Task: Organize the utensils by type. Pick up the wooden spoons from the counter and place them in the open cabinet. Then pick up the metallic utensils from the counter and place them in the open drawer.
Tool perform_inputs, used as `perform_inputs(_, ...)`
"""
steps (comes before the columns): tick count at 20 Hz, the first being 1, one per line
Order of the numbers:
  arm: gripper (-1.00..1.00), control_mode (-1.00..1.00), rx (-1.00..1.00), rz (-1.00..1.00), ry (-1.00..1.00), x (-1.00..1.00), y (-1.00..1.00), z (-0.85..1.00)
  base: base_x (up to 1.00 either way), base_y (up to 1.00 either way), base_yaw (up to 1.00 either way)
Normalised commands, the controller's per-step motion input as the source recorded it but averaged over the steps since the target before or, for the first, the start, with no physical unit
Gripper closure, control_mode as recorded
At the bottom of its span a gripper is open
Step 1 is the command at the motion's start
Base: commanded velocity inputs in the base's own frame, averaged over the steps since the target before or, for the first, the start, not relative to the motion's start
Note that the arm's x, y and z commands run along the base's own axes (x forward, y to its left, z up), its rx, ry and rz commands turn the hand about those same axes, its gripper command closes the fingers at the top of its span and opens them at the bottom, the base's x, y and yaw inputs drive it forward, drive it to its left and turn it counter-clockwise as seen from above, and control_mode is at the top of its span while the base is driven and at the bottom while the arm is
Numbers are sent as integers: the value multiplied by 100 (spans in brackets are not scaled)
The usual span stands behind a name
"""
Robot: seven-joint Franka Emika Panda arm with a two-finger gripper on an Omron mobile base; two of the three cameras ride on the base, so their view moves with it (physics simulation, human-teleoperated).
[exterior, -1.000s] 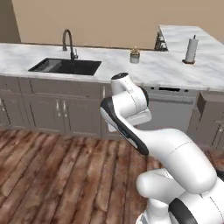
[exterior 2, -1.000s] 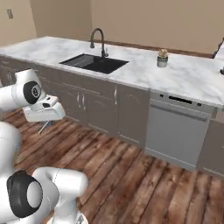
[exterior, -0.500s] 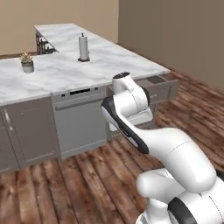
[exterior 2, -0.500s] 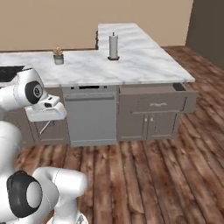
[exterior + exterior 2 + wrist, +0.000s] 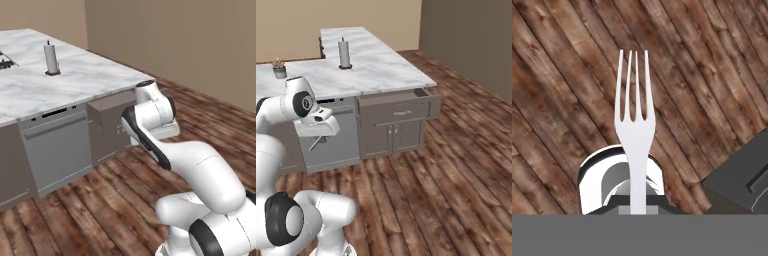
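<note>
My gripper is shut on a silvery metal fork, one of the metallic utensils. Its tines point away from the hand, over the wooden floor. In the right base view the hand hangs in front of the cabinets, with the fork sticking down and to the left from the gripper. The open drawer juts out under the end of the white marble counter, to the right of the hand. In the left base view the drawer lies just left of the hand. The wooden spoons and the open cabinet are out of view.
A paper towel roll stands on the counter, and a small potted plant sits further left. A dishwasher front is left of the drawer. Wooden floor spreads to the right of the island.
The whole scene has swept sideways as the base moved: the sink is gone and the counter's end with the open drawer has come into view. The arm holds its pose, the fork still gripped.
</note>
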Motion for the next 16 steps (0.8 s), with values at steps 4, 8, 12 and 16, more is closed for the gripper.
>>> perform_inputs(4,100,100,0,0,0,0,0,0,46,-20,-2)
perform_inputs(8,100,100,0,0,0,0,0,0,80,-13,0)
perform_inputs(12,100,100,0,0,0,0,0,0,83,18,3)
perform_inputs(16,100,100,0,0,0,0,0,0,82,50,0)
